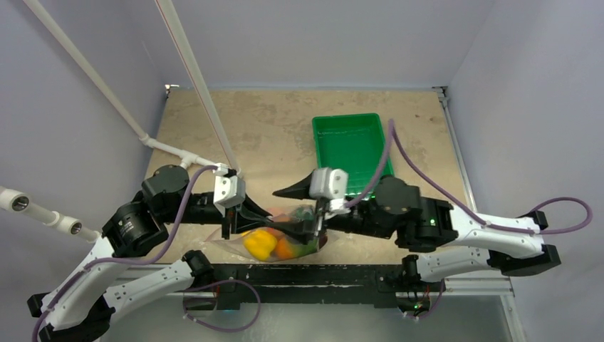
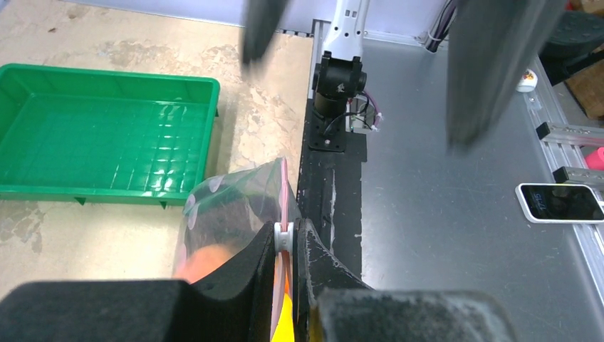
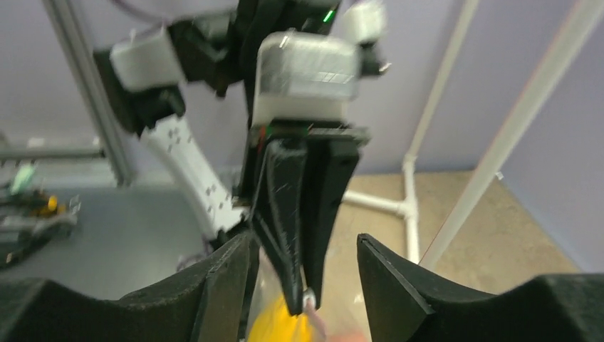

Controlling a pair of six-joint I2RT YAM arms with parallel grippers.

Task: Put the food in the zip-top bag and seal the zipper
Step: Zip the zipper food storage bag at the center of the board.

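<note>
The clear zip-top bag point(image 1: 231, 244) lies at the near table edge with the food inside: a yellow pepper point(image 1: 260, 244), an orange piece point(image 1: 285, 248) and a green piece point(image 1: 308, 246). My left gripper point(image 1: 276, 216) is shut on the white slider point(image 2: 284, 237) of the pink zipper point(image 2: 285, 187) at the bag's point(image 2: 228, 206) upper edge. My right gripper point(image 1: 313, 229) is open, its jaws on either side of the left gripper's fingertips point(image 3: 308, 298), above the yellow food point(image 3: 281, 324). It holds nothing.
The green ribbed tray point(image 1: 352, 142) stands behind the bag at right, but at left in the left wrist view point(image 2: 107, 135). White pipes point(image 1: 171, 149) cross the back left. A phone point(image 2: 559, 201) lies on the metal bench beyond the table's front edge.
</note>
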